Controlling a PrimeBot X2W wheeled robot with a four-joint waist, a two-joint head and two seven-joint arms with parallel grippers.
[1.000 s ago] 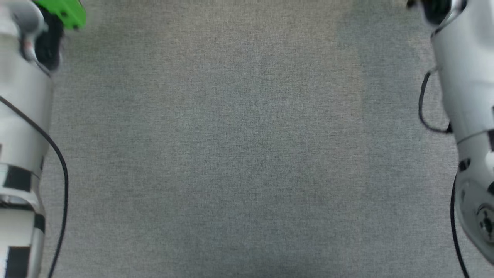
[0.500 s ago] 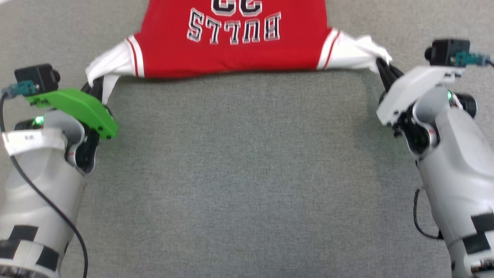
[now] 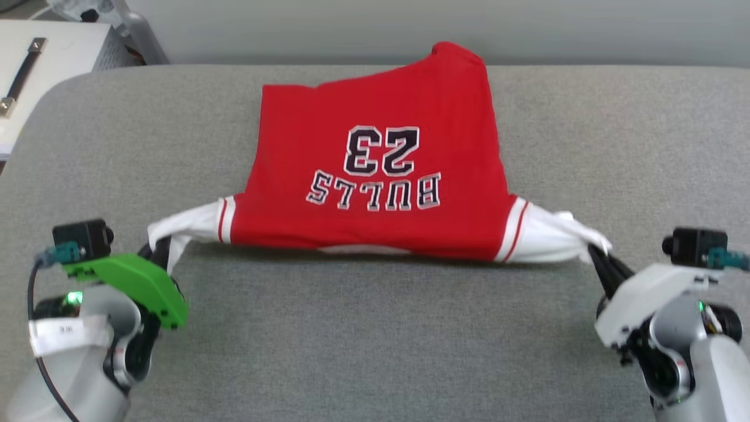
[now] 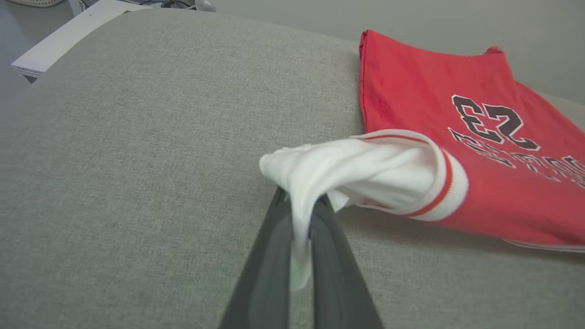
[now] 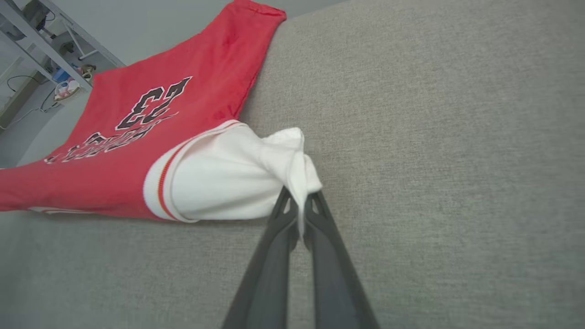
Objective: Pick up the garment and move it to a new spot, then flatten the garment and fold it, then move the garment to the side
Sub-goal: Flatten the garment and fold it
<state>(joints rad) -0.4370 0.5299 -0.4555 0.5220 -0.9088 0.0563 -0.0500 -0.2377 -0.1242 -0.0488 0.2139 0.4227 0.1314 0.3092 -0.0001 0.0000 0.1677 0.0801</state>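
While the jersey [image 3: 375, 176] lies on the table [image 3: 375, 328], left gripper [image 3: 159, 253] and right gripper [image 3: 599, 258] each pinch a white sleeve.

The grey fabric surface [image 3: 375, 340] lies bare at 3, 6 and 9 o'clock; the red jersey [image 3: 304, 152] covers the middle toward 12 o'clock.

- One garment [image 3: 375, 223].
- Two end effectors: the left end effector [image 3: 157, 249] and the right end effector [image 3: 595, 253].
- One grey surface [image 3: 375, 340].
- One white box [image 3: 64, 55], with one dark handle [image 3: 22, 76].
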